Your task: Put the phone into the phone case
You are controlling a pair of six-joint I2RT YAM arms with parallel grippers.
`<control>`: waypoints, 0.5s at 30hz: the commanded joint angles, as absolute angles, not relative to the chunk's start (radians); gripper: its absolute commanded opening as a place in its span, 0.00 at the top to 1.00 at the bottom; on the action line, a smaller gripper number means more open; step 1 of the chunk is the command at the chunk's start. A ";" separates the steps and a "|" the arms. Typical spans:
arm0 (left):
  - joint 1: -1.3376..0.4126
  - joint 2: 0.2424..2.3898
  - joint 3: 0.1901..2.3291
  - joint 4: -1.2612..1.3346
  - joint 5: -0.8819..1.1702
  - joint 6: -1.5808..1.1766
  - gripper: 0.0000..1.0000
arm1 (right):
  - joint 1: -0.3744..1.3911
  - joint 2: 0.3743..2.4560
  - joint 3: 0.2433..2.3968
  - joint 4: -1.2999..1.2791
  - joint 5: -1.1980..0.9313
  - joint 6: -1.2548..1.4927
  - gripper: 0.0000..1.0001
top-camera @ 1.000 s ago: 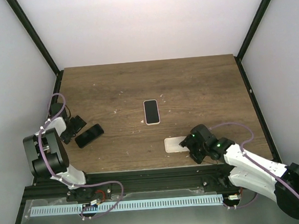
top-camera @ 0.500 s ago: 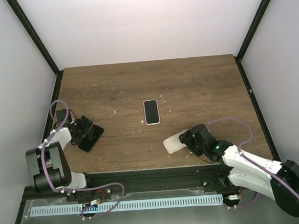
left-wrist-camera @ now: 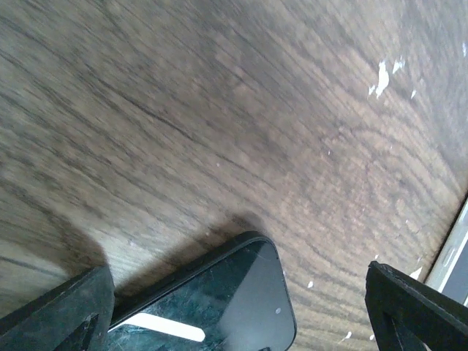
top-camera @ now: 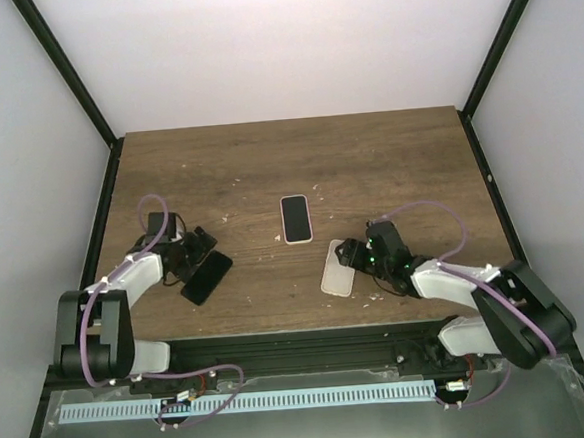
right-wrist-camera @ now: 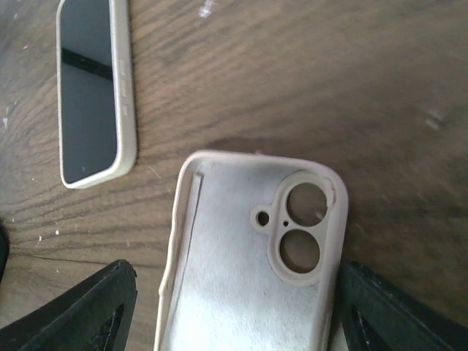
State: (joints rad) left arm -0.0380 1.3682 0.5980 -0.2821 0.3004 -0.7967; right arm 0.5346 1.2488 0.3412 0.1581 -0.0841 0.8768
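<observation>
The black phone [top-camera: 207, 277] lies flat on the wooden table [top-camera: 368, 164] at the left front. My left gripper [top-camera: 196, 248] is open and straddles the phone's far end. In the left wrist view the phone's corner [left-wrist-camera: 219, 307] lies between the fingers; the left finger [left-wrist-camera: 66, 311] is against its edge and the right finger [left-wrist-camera: 417, 307] stands clear. The empty cream phone case [top-camera: 336, 268] lies open side up right of centre. My right gripper [top-camera: 348, 253] is open around it. In the right wrist view the case [right-wrist-camera: 234, 278] lies between the fingers, touching the right one [right-wrist-camera: 395, 314].
A second phone in a cream case [top-camera: 295, 219] lies screen up at the table's centre, just beyond the empty case; it also shows in the right wrist view [right-wrist-camera: 91, 88]. Small white flecks dot the wood. Black frame posts stand at the table's sides.
The left gripper has moved right, taking the black phone with it. The right gripper has swung left and turned the empty case from crosswise to lengthwise.
</observation>
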 commanded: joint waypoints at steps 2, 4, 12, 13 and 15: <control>-0.124 1.359 0.586 -0.456 0.201 -0.777 0.05 | 0.514 1.401 0.446 0.233 -0.195 0.695 0.25; -0.159 1.350 0.609 -0.513 0.148 -0.727 0.06 | 0.514 1.437 0.465 0.239 -0.232 0.686 0.27; -0.290 1.291 0.739 -0.663 -0.015 -0.478 0.05 | 0.514 1.333 0.459 0.164 -0.238 0.694 0.27; -0.294 1.294 0.749 -0.667 -0.016 -0.482 0.05 | 0.514 1.305 0.458 0.147 -0.234 0.691 0.27; -0.295 1.323 0.789 -0.700 -0.025 -0.500 0.03 | 0.514 1.239 0.459 0.107 -0.220 0.686 0.27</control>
State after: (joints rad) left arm -0.2878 1.3098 0.7250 -0.6239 0.0250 -0.5598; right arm 0.5194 1.3468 0.4500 0.1761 -0.2337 0.7132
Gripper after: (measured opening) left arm 0.956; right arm 0.730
